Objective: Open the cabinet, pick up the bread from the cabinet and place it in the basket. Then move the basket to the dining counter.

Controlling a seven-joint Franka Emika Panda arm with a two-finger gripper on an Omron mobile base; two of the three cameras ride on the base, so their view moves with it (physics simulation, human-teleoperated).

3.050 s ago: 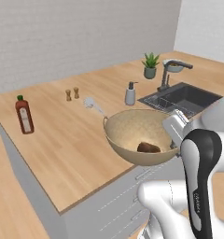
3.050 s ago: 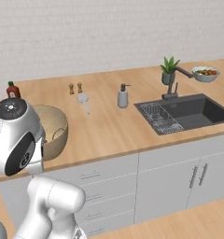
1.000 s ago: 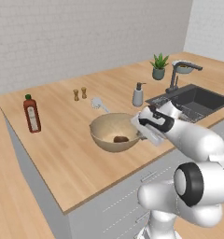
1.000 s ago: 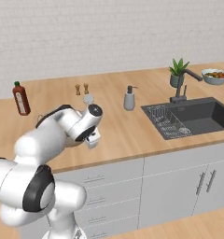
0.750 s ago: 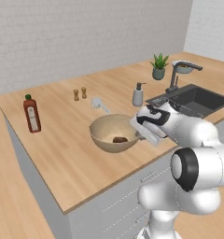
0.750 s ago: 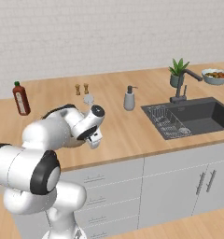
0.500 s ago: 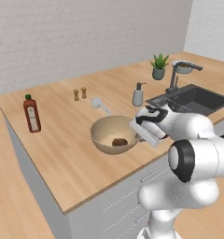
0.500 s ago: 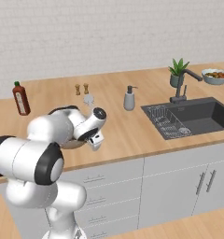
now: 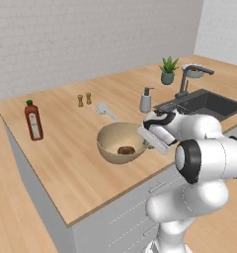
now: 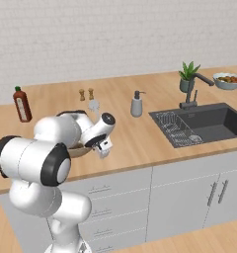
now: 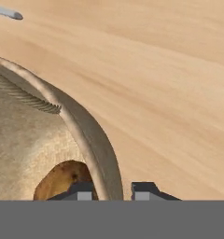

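The basket (image 9: 121, 143) is seen slightly left of the centre of the left base view, resting on the dining counter (image 9: 66, 158), the light-wood top that carries the dark sink (image 9: 209, 103) and the faucet (image 9: 187, 79) at the upper right. The bread (image 9: 125, 150) is seen inside the basket, low on its speckled floor; in the hand view it appears at the lower left, just inside the rim.

The gripper (image 11: 113, 190) is seen at the bottom centre of the hand view. One fingertip is placed inside the basket wall and the other outside, so that the rim is straddled. The gap between the tips is narrow, only slightly wider than the wall. Whether the wall is pinched or has just been freed cannot be told from the frames.

Progress is judged as follows. The bread is taken as fetched and placed, since it lies in the basket. The basket is already set on the dining counter, well in from the front edge. The transfer is therefore judged essentially complete. What is left is judged to be only a clean release of the rim and a withdrawal of the hand without the basket being tipped or dragged.

Also noted on the counter: a red-brown bottle (image 9: 33, 120) at the left of the left base view and a soap dispenser (image 9: 146, 101) near the sink.
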